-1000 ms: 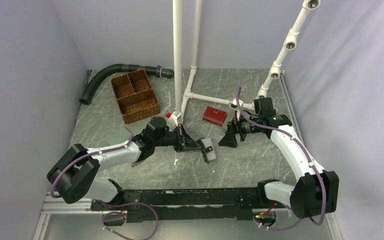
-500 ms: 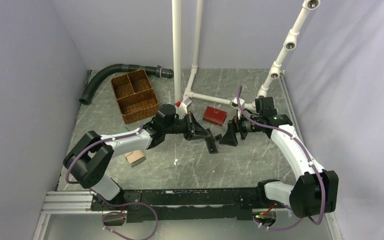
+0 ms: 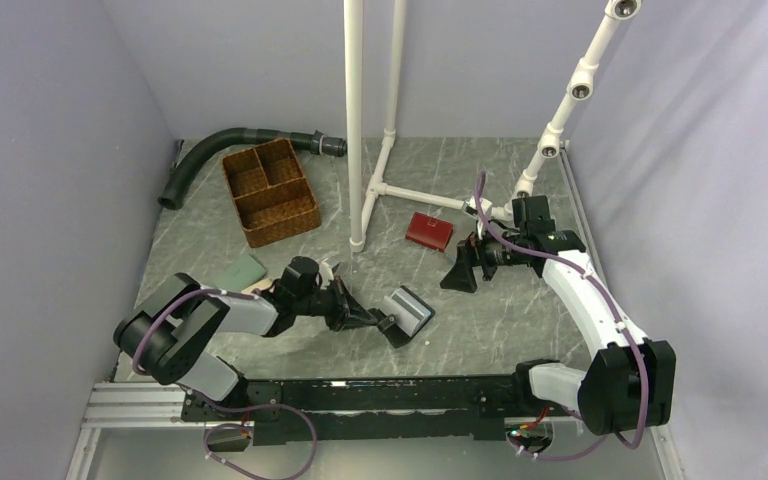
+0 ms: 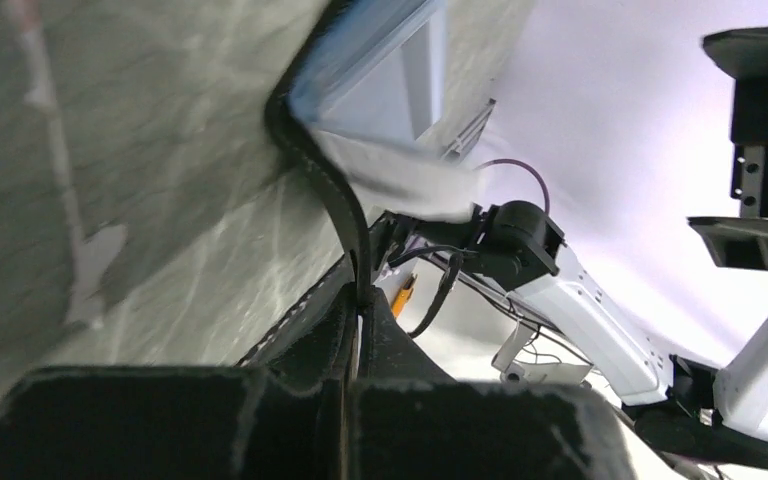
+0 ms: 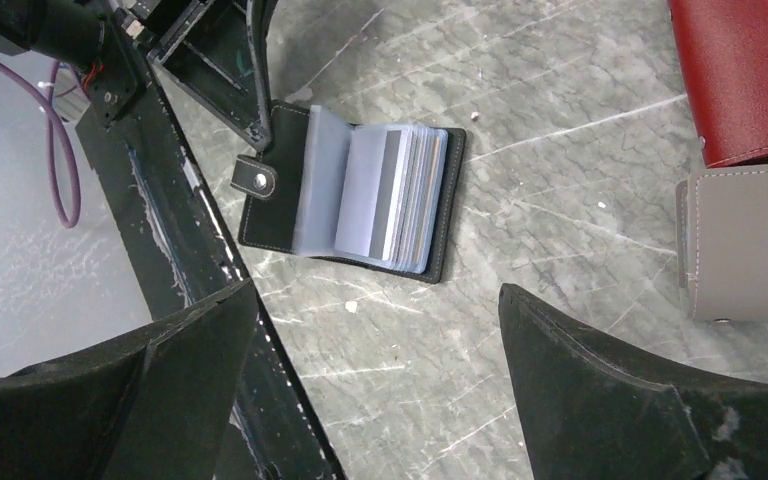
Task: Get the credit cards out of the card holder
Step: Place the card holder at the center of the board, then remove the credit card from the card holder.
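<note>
Left wrist view: the left pincer (image 4: pixel 353 320) is clenched on the black cover edge of the card holder (image 4: pixel 380 90). The holder's pale sleeves fan out just beyond the fingertips, over the grey table (image 4: pixel 110 150).

Right wrist view: the right pincer (image 5: pixel 378 300) is released, fingers spread wide, hovering clear of the table. The holder lies open and flat ahead of it, snap strap out to one side, with the left pincer gripping its far corner. The credit cards (image 5: pixel 400 190) sit stacked in the clear sleeves, and none has come out. A red wallet (image 5: pixel 750 70) and a grey wallet (image 5: pixel 745 240) lie off to one side of this pincer, apart from the holder. By my reading the holder is opened and pinned, and every card is yet to be pulled.

Top external view: the holder rests just past the left pincer's tips, some way short of the right pincer. Half a second ago the left pincer held it edge-on close in front of the right one. Since then the left arm has dropped low and drawn back toward its base. The right arm has hardly shifted.
</note>
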`<state>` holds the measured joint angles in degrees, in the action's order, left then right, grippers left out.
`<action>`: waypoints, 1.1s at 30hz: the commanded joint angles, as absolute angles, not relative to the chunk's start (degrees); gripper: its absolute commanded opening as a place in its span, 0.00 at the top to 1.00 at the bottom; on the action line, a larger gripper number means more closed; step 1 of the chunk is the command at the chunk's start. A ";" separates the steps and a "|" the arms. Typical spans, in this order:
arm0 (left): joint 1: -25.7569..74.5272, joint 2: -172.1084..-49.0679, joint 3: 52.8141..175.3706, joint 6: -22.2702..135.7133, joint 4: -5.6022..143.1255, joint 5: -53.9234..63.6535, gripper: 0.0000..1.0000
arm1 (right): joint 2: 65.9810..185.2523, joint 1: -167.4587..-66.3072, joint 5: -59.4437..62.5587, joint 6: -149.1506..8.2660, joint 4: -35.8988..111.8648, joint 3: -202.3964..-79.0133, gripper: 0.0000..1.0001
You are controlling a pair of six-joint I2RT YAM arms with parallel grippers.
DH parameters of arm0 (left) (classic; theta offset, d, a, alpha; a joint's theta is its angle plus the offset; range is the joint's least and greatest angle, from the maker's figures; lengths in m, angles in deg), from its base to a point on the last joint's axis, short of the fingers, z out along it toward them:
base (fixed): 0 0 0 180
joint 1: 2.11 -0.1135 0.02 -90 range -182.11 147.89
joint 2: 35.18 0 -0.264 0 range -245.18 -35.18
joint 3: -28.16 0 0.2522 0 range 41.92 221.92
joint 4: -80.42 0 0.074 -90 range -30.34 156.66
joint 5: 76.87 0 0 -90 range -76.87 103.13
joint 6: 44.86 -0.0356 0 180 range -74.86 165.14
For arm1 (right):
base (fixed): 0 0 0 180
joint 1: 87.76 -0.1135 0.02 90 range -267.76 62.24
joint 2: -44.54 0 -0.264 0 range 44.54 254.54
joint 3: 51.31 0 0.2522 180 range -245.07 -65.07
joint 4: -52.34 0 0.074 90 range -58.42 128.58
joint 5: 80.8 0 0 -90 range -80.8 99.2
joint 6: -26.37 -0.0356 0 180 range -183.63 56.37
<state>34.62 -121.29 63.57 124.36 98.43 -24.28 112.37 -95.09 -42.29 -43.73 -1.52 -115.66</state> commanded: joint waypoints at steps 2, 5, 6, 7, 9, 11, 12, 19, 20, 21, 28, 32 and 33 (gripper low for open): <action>33.16 -117.70 65.06 121.01 87.09 -24.18 1.00 | 113.46 -95.06 -43.91 -42.19 -0.72 -115.99 0.08; 32.37 -115.31 67.49 116.03 73.46 -21.41 0.98 | 114.31 -96.46 -43.69 -41.34 -1.10 -116.05 0.09; 32.30 -114.39 68.42 114.18 68.92 -19.94 0.96 | 114.56 -97.14 -43.45 -41.18 -1.07 -115.99 0.09; 32.19 -113.35 69.21 112.71 64.89 -18.79 0.95 | 114.88 -98.04 -43.18 -41.06 -0.87 -115.91 0.10; 31.99 -112.66 70.28 110.69 59.89 -17.66 0.89 | 115.81 -100.21 -42.05 -40.79 -0.75 -116.09 0.11; 31.94 -112.74 71.43 109.05 55.42 -17.05 0.83 | 117.18 -102.87 -40.21 -40.41 -0.63 -116.49 0.14; 31.90 -112.90 71.90 108.35 53.30 -16.63 0.80 | 118.16 -104.40 -39.21 -40.27 -0.64 -116.92 0.16; 31.81 -110.57 77.05 104.40 40.57 -7.86 0.67 | 125.04 -111.99 -31.55 -42.81 0.37 -119.73 0.48; 31.79 -109.11 77.54 104.24 39.56 -6.50 0.66 | 125.96 -112.62 -30.82 -43.25 0.69 -120.00 0.55; 31.83 -107.34 77.99 104.09 38.64 -5.07 0.66 | 126.98 -113.09 -29.88 -44.02 1.03 -120.20 0.60; 31.81 -87.70 76.82 107.29 39.37 4.51 0.26 | 133.07 -114.75 -26.16 -48.87 2.19 -123.00 0.92; 31.72 -77.35 67.72 116.90 51.93 4.84 0.13 | 135.80 -117.63 -25.35 -50.28 2.30 -123.88 1.00; 31.72 -74.40 63.93 119.77 56.04 4.56 0.13 | 136.27 -118.37 -26.01 -50.53 2.28 -124.03 1.00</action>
<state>31.97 -81.60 72.80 109.85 45.12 1.55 134.95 -115.61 -26.77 -48.23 0.89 -121.52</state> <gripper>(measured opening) 0.862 0.008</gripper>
